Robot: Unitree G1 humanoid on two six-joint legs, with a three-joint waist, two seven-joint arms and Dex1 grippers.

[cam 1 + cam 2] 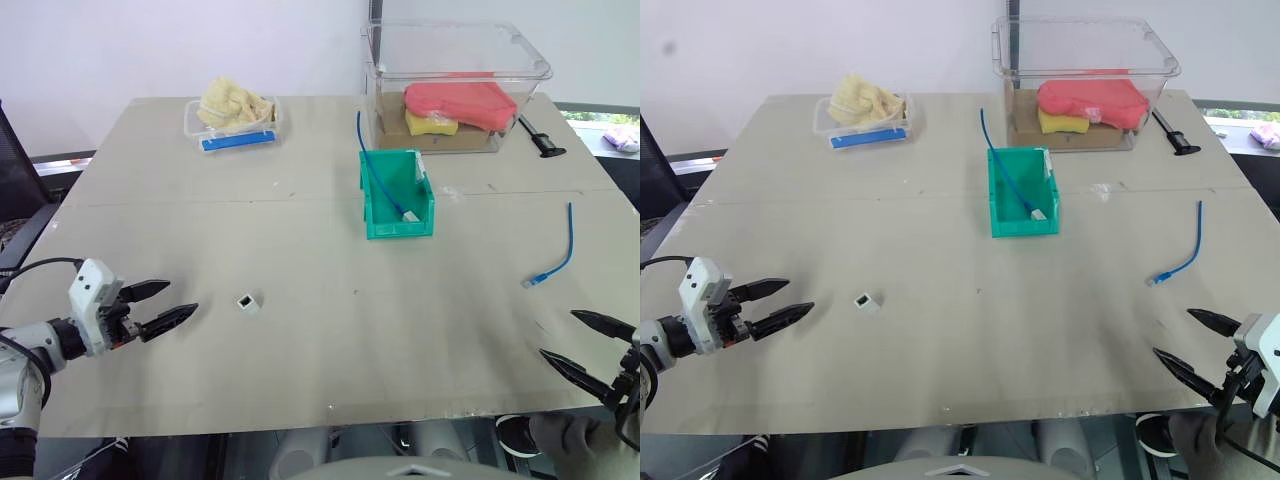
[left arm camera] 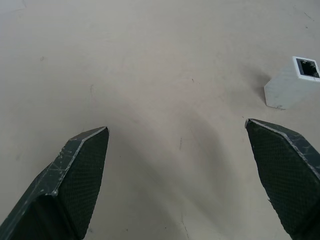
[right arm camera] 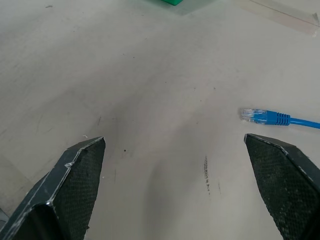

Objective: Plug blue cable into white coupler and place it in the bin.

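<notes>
L end effector (image 1: 170, 302): released, holding nothing, near white coupler (image 1: 248, 301).
R end effector (image 1: 588, 343): released, holding nothing.
Blue cable (image 1: 555, 256): loose on surface (image 1: 330, 330), beyond R.
Bin (image 1: 396, 196): holds another blue cable.
Risk: coupler is tiny, could tip or skid under a fingertip; picking the wrong cable.

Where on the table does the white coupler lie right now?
In the left eye view, the white coupler lies alone on the table's near left part, just beyond the open left gripper.
</notes>
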